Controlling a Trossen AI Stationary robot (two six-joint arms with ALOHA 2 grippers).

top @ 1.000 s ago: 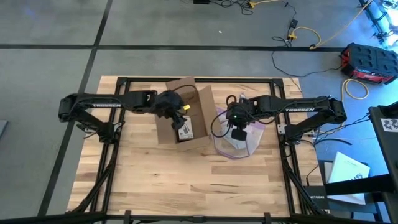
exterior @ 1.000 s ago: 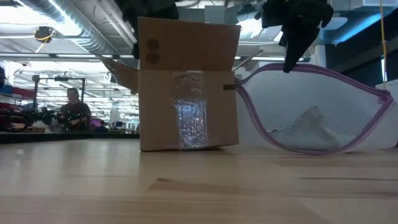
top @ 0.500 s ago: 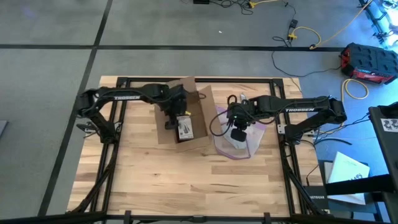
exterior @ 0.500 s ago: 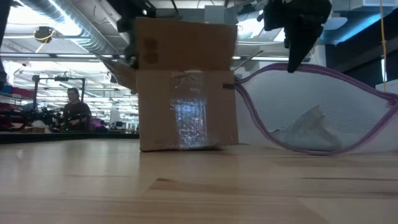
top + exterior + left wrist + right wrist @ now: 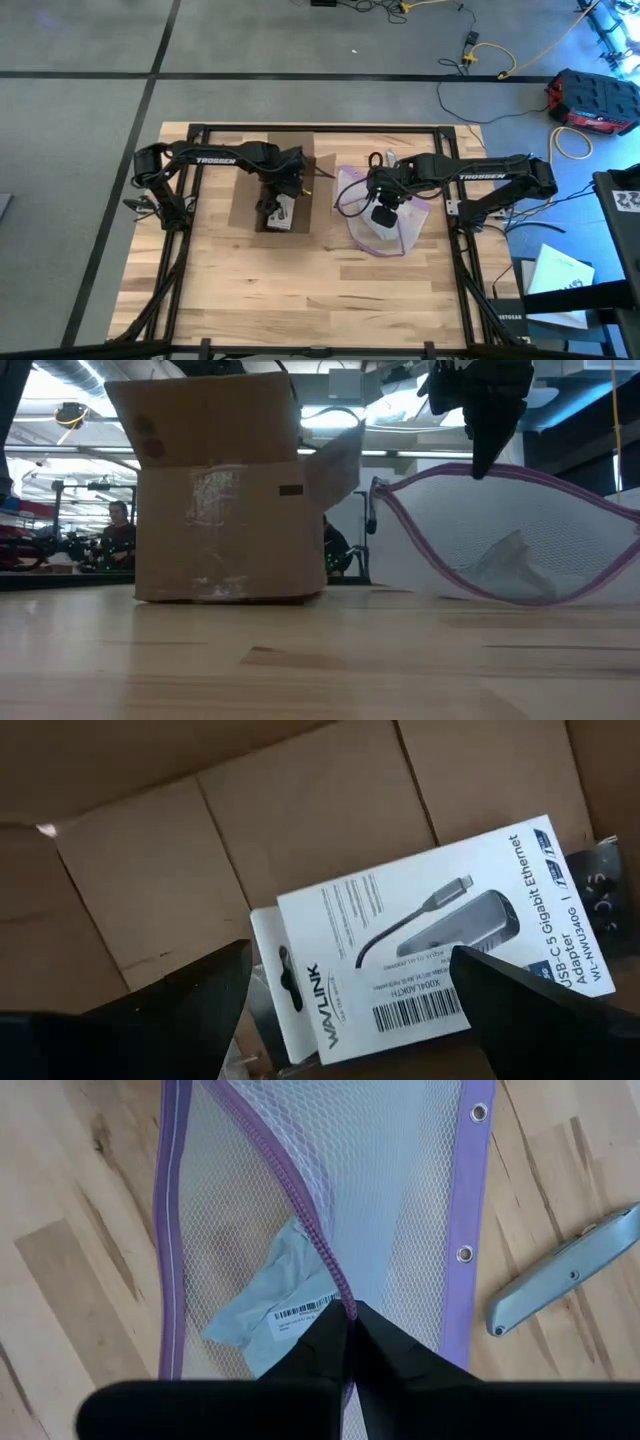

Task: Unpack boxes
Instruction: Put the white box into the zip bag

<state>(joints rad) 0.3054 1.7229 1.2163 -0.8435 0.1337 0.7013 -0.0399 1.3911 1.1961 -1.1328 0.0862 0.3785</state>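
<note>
The brown cardboard box [image 5: 268, 190] stands open on the table's left-middle; in the low view the box [image 5: 215, 520] has one flap raised and another splayed sideways. My left gripper [image 5: 277, 203] reaches down into it, open; in its wrist view my left gripper [image 5: 345, 1020] has one finger by the left end and the other overlapping the printed face of a white adapter packet [image 5: 420, 935] lying on the box floor. My right gripper [image 5: 383, 213] is shut on the clear mesh bag [image 5: 385, 205] with a purple zip edge, right of the box. A grey-blue packet [image 5: 270, 1305] lies inside the bag. My left gripper has its open fingers [image 5: 170, 1010] low inside the box beside the white packet; I cannot tell whether they touch the packet or the box floor. My right gripper pinches the bag's purple zip edge [image 5: 335, 1285] between its two fingers, coming from above and pointing down. That edge [image 5: 500, 472] is held up, the mouth gapes, and the bag's bottom rests on the table.
A small grey knife-like tool [image 5: 565, 1270] lies on the wood next to the bag. The near half of the table [image 5: 300, 290] is bare wood. Black frame rails run along the table's edges. People and equipment show in the room beyond.
The left arm swung round and its gripper went down into the box. The box slid toward the table's left and turned about, so its flaps now face differently. The right gripper stayed where it was, holding the bag's edge.
</note>
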